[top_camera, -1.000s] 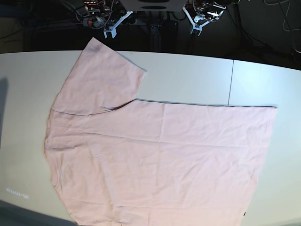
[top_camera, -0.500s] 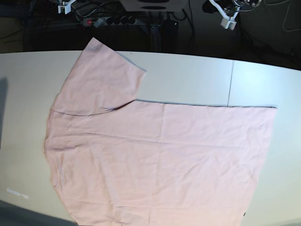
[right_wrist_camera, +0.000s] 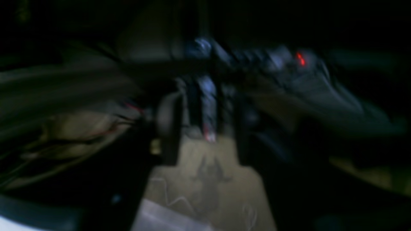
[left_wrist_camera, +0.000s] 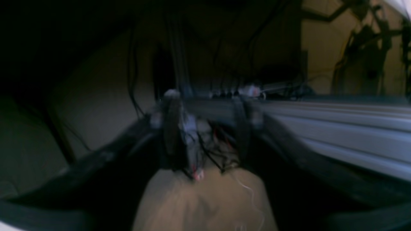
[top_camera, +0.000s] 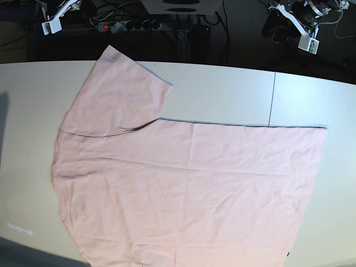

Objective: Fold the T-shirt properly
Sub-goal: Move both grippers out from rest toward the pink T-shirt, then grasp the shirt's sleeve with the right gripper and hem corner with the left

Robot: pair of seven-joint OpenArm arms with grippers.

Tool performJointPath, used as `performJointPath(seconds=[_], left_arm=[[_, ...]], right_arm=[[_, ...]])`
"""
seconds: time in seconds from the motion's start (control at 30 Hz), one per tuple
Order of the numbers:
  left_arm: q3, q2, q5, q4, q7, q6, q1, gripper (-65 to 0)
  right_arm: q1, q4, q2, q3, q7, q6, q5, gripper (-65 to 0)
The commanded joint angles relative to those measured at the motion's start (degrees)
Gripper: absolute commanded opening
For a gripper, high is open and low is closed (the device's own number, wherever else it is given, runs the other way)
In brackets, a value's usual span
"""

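Near edge: I see the T-shirt [top_camera: 183, 189] run off the bottom of the base view at 6 o'clock; its lower hem is out of frame.
Body of the shirt: it lies flat on the table [top_camera: 222, 89], pale pink, plain side showing, with light creases across the cloth.
Side edge: from 3 o'clock the shirt's straight edge slants down toward 5 o'clock, near the table's right part.
Fold line: a straight top edge runs from the centre out to 3 o'clock, with a thin dark line along it.
Sleeve: one short sleeve [top_camera: 119, 92] spreads toward 11 o'clock, its tip at the table's far rim.
Table seam: a dark line [top_camera: 272, 97] crosses the bare tabletop at 1 o'clock and meets the shirt's top edge.
Power strip: I see it [top_camera: 125, 25] beyond the table at 12 o'clock, one red light on.
Right gripper [top_camera: 51, 23]: raised at 11 o'clock, well apart from the shirt; its wrist view shows the dark fingers [right_wrist_camera: 168, 128] spread, nothing between them, though blurred.
Left gripper [top_camera: 308, 43]: raised at 1 o'clock, well apart from the shirt; its blurred wrist view shows fingers [left_wrist_camera: 173, 128] standing apart, holding nothing.
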Motion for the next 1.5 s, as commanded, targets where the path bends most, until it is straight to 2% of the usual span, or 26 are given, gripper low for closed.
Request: performJointPath(seconds=[0.0,0.13,0.23,0.3,0.53,0.7,0.83,0.97,1.1,1.2,1.33,1.47], left_arm=[[-0.3,-0.7,-1.6,3.5,0.3,-1.0,0.9,-30.4],[-0.3,-1.2,-5.0,11.1,5.2,-1.0,0.9,-30.4],[-0.3,-1.2,-5.4,13.6,5.3,-1.0,0.9,-30.4],[-0.3,-1.2,-6.1,13.8,5.4,-1.0,0.9,-30.4],[-0.3,-1.3,-6.6,13.8,5.9,-1.0,0.8,-30.4],[-1.3,-3.5,-6.9,13.8,7.1,-1.0,0.8,-30.4],[-5.0,-4.6,-12.7,13.8,8.9,-1.0,0.7,-30.4],[-8.1,-6.2,-14.0,13.8,9.4,-1.0,0.3,-30.4],[-8.5,-8.0,-15.5,13.8,11.7,-1.0,-1.6,-30.4],[-8.5,-8.7,-15.5,13.7,12.1,-1.0,-3.8,-30.4],[-8.5,-9.9,-15.1,13.1,12.5,-1.0,-6.7,-30.4],[-8.5,-11.5,-14.9,8.2,12.5,-1.0,-12.5,-30.4]], right_arm=[[-0.8,3.2,1.1,0.8,-0.6,4.7,1.5,-33.2],[0.3,10.8,1.0,2.9,-1.9,4.7,4.5,-32.8],[4.3,11.6,1.1,4.1,-2.6,4.7,6.4,-26.3],[8.0,10.9,1.1,4.1,-4.5,4.7,7.7,-25.1],[18.5,4.1,1.0,4.1,-8.0,4.7,12.7,-25.1],[21.1,-3.9,0.9,4.1,-9.4,4.7,15.8,-25.1],[21.2,-8.5,0.0,3.3,-11.1,4.7,18.7,-25.1],[21.9,-9.9,-2.3,-0.7,-11.7,4.7,18.9,-25.1],[22.9,-9.8,-5.3,-4.7,-11.7,4.7,17.2,-25.1],[23.6,-9.8,-7.7,-5.4,-11.7,4.7,16.3,-25.1],[23.7,-9.8,-8.9,-5.4,-11.7,4.7,15.9,-25.1],[24.0,-9.8,-8.9,-5.4,-11.7,4.7,15.4,-25.1]])
